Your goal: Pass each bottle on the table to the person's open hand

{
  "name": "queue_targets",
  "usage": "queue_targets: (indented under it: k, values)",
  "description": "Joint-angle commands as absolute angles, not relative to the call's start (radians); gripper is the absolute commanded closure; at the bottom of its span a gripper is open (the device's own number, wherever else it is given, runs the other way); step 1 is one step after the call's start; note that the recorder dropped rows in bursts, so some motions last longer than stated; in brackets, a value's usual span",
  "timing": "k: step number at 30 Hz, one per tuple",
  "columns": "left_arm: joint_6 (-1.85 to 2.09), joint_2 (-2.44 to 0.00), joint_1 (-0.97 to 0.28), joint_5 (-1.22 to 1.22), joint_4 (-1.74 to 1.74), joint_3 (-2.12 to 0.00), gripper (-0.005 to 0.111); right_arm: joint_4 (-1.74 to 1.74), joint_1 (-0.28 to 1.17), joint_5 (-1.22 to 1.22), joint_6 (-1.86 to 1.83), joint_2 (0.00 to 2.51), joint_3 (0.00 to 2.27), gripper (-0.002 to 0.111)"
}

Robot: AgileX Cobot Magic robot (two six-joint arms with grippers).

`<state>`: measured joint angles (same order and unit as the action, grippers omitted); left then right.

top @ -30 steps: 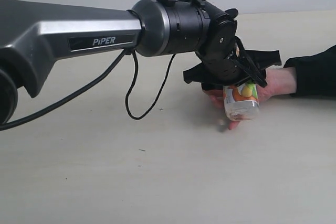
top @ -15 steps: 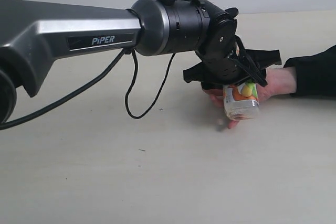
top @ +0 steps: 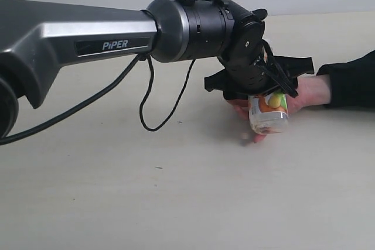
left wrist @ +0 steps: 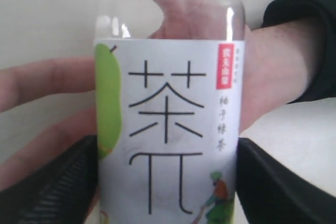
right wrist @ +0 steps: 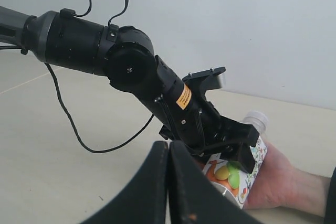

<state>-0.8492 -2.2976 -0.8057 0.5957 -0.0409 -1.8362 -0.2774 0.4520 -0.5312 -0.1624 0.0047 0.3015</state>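
I'm looking at a pale beige tabletop (top: 88,203) with faint grain. One tiny dark speck (top: 157,168) sits on its near part. At the right edge, the person's open hand (top: 313,91) and black sleeve (top: 351,80) appear to rest on it. A black cable loop (top: 149,131) hangs just above; I can't tell whether it touches.

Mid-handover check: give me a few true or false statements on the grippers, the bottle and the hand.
1. The left gripper grips a white-labelled bottle. True.
2. The bottle is over the person's open hand. True.
3. The right gripper is open. False: it is shut and holds nothing.
4. The bottle's cap is black. False: it is white.
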Motion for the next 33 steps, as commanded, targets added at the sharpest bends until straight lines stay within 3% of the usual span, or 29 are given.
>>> queue_targets:
  k: [1, 26, 29, 33]
  values:
    - [-0.840, -2.282, -0.804, 0.607, -0.046, -1.844, 0.025, -0.281, 0.455, -0.520, -0.164, 0.000, 0.296, 0.108]
    - [-0.685, -2.106, -0.804, 0.731, -0.040, -1.844, 0.025, -0.281, 0.455, -0.520, -0.164, 0.000, 0.296, 0.108]
    - [-0.641, -2.054, -0.804, 0.768, -0.041, -1.844, 0.047, -0.281, 0.455, -0.520, -0.164, 0.000, 0.296, 0.108]
    - [-0.598, -1.987, -0.804, 0.834, -0.062, -1.844, 0.106, -0.281, 0.455, -0.520, -0.164, 0.000, 0.296, 0.108]
